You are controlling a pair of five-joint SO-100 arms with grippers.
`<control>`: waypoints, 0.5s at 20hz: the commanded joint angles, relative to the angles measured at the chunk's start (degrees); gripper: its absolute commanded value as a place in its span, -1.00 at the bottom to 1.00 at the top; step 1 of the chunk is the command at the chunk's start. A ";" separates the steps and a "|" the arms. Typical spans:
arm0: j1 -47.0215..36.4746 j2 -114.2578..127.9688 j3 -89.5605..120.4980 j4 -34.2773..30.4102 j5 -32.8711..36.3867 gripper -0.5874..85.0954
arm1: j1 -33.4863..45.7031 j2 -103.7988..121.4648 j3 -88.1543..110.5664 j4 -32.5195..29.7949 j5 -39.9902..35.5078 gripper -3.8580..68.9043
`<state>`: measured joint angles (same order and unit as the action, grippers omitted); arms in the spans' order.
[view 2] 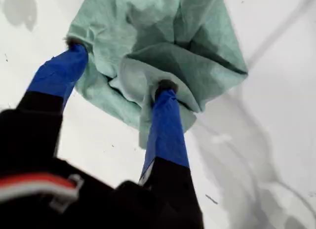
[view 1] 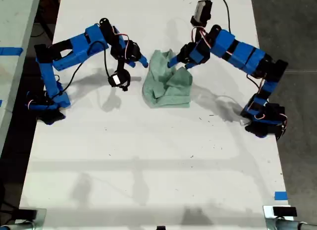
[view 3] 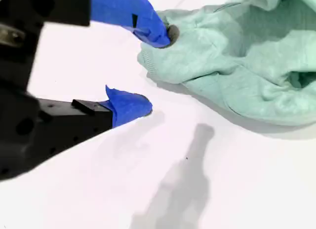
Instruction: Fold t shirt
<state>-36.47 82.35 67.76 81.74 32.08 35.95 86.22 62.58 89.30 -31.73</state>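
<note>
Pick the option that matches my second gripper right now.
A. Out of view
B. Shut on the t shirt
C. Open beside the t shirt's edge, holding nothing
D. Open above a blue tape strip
C: in the second wrist view my second gripper stands open at the t shirt edge, with bare table between its fingers.

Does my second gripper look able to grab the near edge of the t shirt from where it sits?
No, it is too high. My second gripper is open above the t shirt, one finger over its hem, with only bare table around.

Pale mint-green t shirt (view 1: 167, 80), wrinkled, bunched in loose layers, lying mid-table in the exterior view
</note>
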 commanded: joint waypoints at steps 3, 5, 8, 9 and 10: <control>-6.59 5.01 -0.18 1.05 0.44 -0.62 | 10.55 8.88 0.70 5.63 -3.96 -0.02; -8.61 5.62 0.44 1.14 0.97 -0.65 | 13.27 12.04 4.04 7.03 -5.10 -0.05; -6.59 5.19 0.97 1.41 0.18 -0.90 | 13.18 21.62 16.00 7.12 -3.34 -0.19; -5.27 4.83 1.41 1.85 -0.88 -0.98 | 12.74 25.84 21.71 6.68 -1.76 -0.44; -4.22 4.13 2.29 2.37 -2.29 -0.99 | 12.22 31.20 28.39 5.80 -0.18 -0.75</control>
<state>-43.24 83.76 70.05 83.50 31.64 48.43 107.05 82.71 95.98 -34.63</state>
